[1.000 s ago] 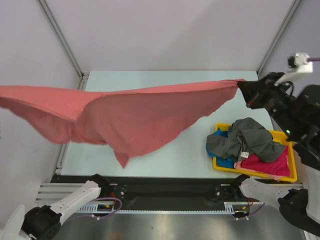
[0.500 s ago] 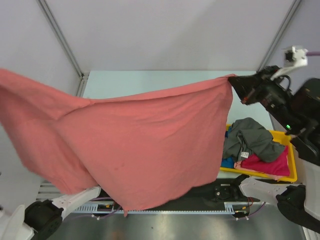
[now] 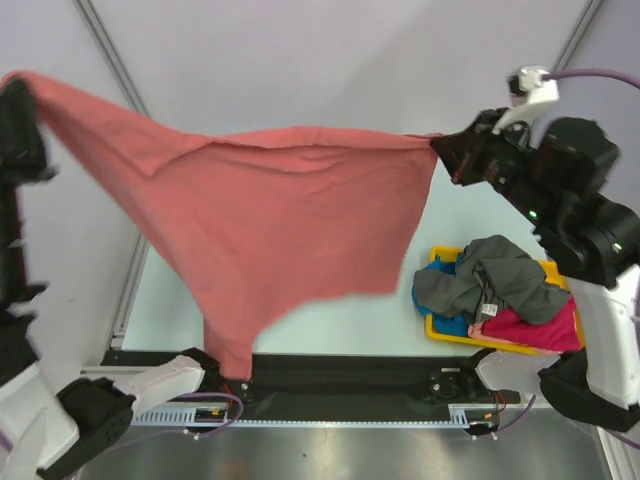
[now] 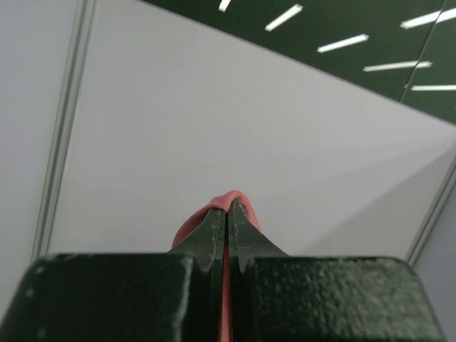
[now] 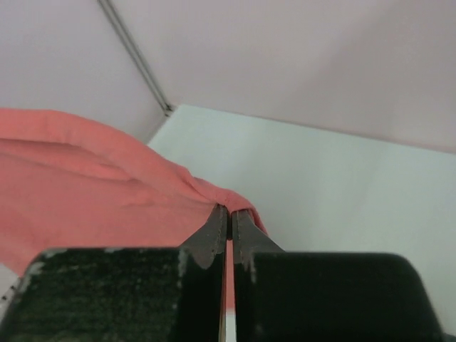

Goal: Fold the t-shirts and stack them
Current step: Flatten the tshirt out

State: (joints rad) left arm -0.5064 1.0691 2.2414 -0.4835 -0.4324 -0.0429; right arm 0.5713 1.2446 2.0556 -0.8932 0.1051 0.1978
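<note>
Salmon-red t-shirt (image 3: 290, 230), billowing loose a second ago, now hangs slack and high over the worktop (image 3: 395, 325), left claw (image 4: 226, 214) and right claw (image 5: 228, 217) each clamped shut on an upper corner, seemingly ready for laying flat, folding not yet begun

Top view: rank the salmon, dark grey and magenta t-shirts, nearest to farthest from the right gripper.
1. The salmon-red t-shirt: corner pinched in the right gripper.
2. The dark grey t-shirt: heaped in the yellow tray.
3. The magenta-pink t-shirt: under it, tray's near right end.
</note>
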